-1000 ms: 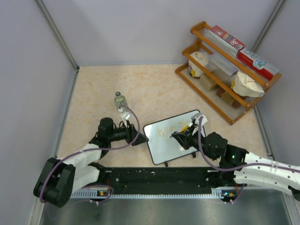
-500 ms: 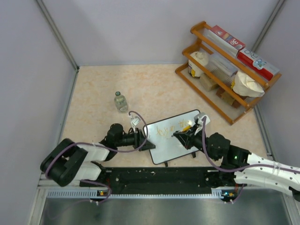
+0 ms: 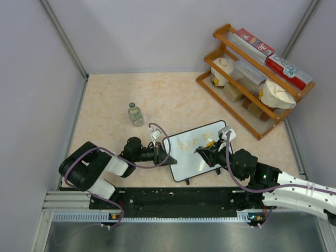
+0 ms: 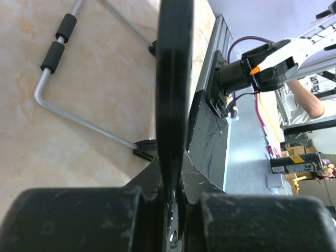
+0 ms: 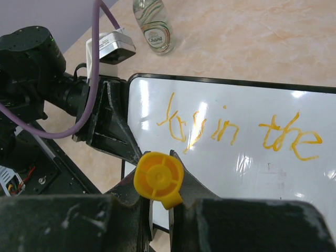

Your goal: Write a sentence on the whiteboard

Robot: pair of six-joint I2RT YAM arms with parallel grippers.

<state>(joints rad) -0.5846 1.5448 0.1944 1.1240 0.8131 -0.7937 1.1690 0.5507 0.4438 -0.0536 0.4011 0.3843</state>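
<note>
Item, your left: small clear bottle [image 3: 135,114], upright, contents indiscernible, apart from the whiteboard [image 3: 191,163]. Centre: whiteboard, its left edge clamped in your left gripper [image 3: 167,157], long axis running left to right and rising toward the rack, the sentence [image 5: 228,132] in orange following it; your right gripper [image 3: 208,153], clenched on an orange marker [image 5: 159,178], sits over the board's middle. Right: wooden rack [image 3: 223,103] holding boxes and pale bags.
</note>
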